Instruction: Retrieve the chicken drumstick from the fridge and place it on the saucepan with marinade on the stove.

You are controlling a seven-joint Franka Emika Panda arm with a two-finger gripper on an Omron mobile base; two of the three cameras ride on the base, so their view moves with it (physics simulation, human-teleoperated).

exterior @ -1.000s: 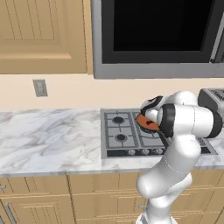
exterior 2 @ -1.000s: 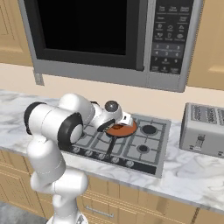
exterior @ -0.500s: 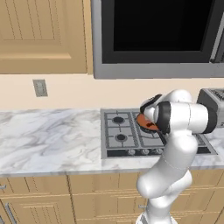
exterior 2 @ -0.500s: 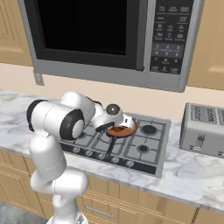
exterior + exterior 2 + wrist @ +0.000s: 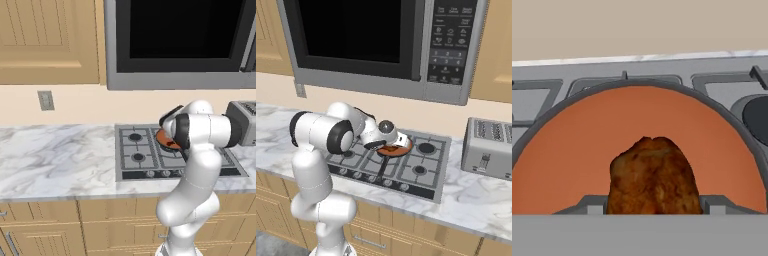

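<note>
The two fingers (image 5: pixel 594 204) stand on either side of the chicken drumstick (image 5: pixel 653 177), pressed against its flanks, so the gripper (image 5: pixel 654 206) is clamped on it. In the hand view the drumstick, a lumpy reddish-brown piece, hangs between the tips right over the orange-brown marinade (image 5: pixel 582 155); whether it touches the liquid cannot be told. Around the marinade runs the dark rim of the saucepan (image 5: pixel 722 112), and beyond the rim lie the grey stove (image 5: pixel 542 97) grates and a black burner (image 5: pixel 757 116).

From the right base view the gripper (image 5: pixel 396 145) sits low over the saucepan (image 5: pixel 394 150), whose straight handle (image 5: pixel 384 165) points toward the front edge of the stove (image 5: pixel 421 172). The pan stands near the middle of the cooktop, toward its back edge. The stove is set into a marbled worktop (image 5: pixel 471 195), with a grey toaster (image 5: pixel 490 148) toward the worktop's right end and a microwave (image 5: pixel 381 40) mounted above.
</note>
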